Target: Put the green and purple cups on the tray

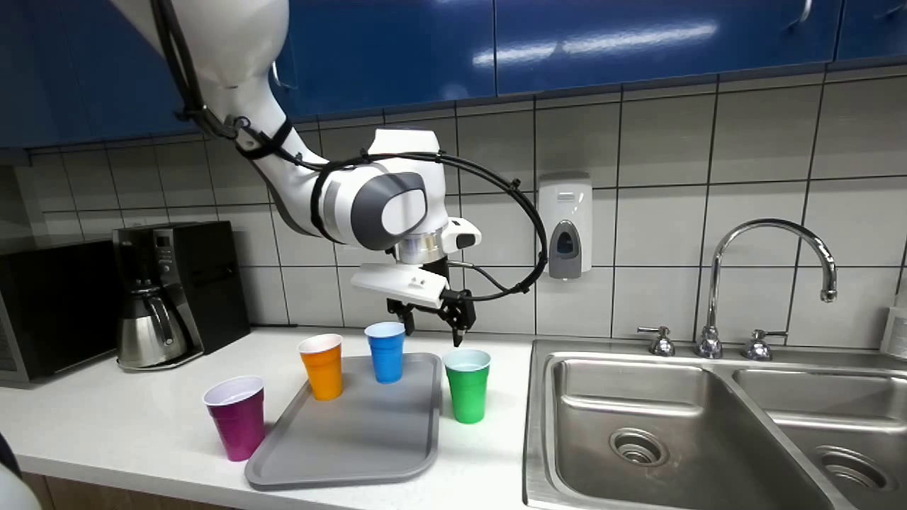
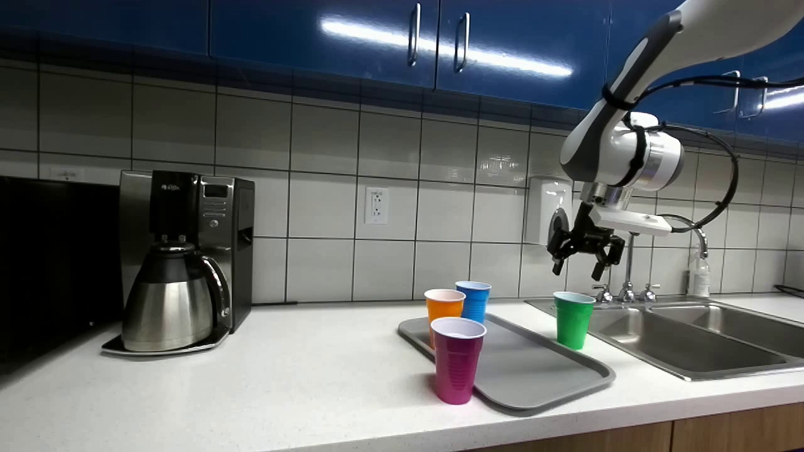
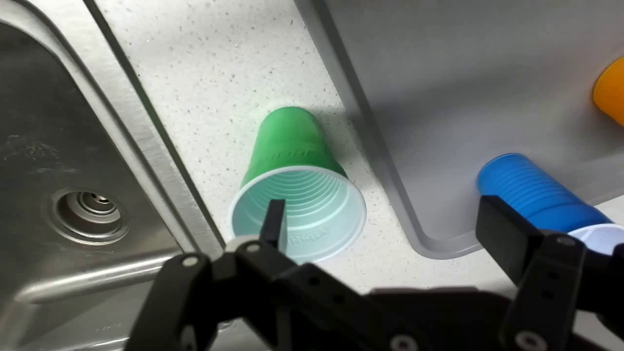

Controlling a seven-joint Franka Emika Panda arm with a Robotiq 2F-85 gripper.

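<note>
Since neither the green cup (image 1: 468, 391) nor the purple cup (image 2: 456, 367) is on the tray (image 1: 354, 443) yet, I'd tag this as the reach for green, first of two placements. The gripper (image 2: 577, 272) is spread wide, nothing between its fingers (image 3: 507, 234), hanging higher than the green cup, apart from it. Green: upright on the counter (image 2: 282, 389) between tray and sink (image 1: 538, 425), just beside the tray. Purple: upright on the counter along the tray's opposite side; can't tell if it touches the edge. The blue cup (image 1: 387, 358) and orange cup (image 1: 324, 372) stand on the tray. In the wrist view one finger overlaps the green mouth, the other toward the blue, so likely off-centre. Next move, my call: shift sideways till green lines up between the fingers, lower, pinch lightly, lift over the edge, set on bare tray. Purple after.
</note>
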